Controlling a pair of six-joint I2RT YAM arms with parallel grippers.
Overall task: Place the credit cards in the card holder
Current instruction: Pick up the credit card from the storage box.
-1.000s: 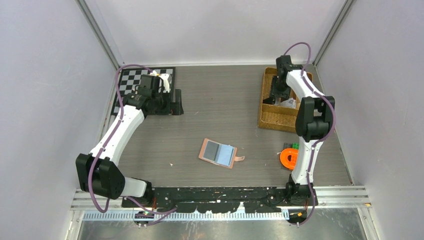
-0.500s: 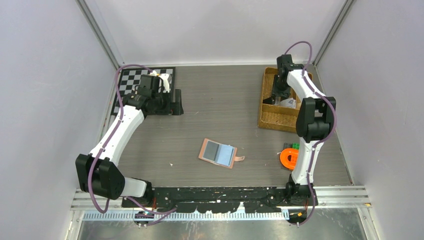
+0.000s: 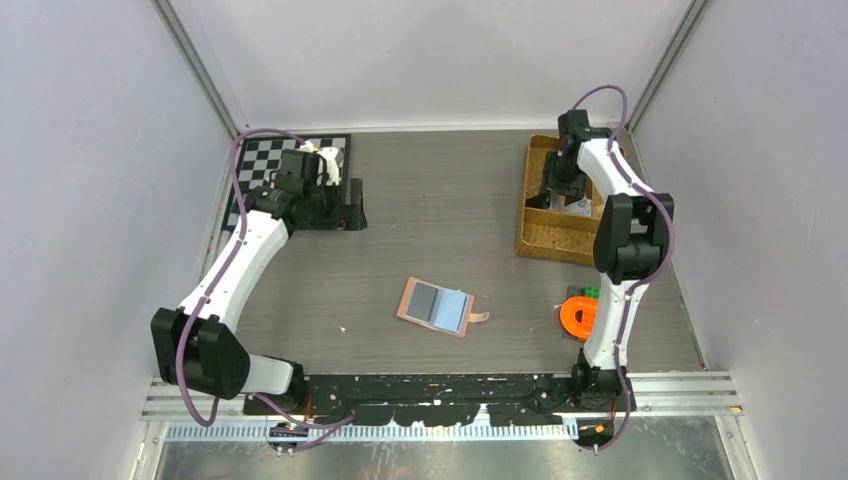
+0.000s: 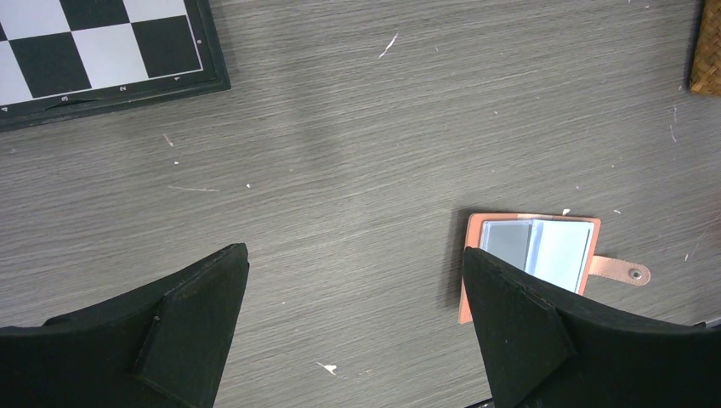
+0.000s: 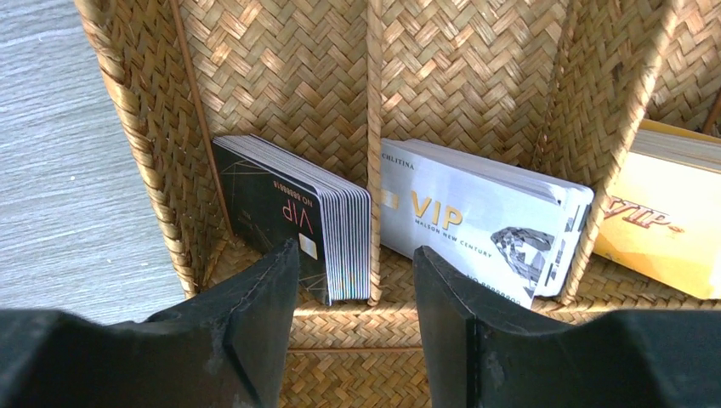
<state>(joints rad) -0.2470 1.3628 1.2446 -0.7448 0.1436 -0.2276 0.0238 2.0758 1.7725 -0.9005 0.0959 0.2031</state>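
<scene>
Right tool (image 5: 355,251) is down inside the wicker tray (image 5: 136,127) at the far right of the worktop (image 3: 450,210). Its jaws stand partly apart and clamp nothing. The near right corner of the stack of black credit cards (image 5: 289,217) sits in the gap. I cannot tell whether either finger touches it.

The stack of white credit cards (image 5: 476,225) is in the next compartment to the right, and the gold cards (image 5: 663,221) are beyond that.

Compared with a second ago, the right wrist has shifted slightly to the right over the tray. Nothing else has moved.

Left tool (image 4: 354,253) hangs fully open and empty beside the chessboard (image 3: 262,165) at far left.

The card holder (image 3: 436,306) lies open mid-worktop, well apart from both tools. No cards lie in it.
</scene>
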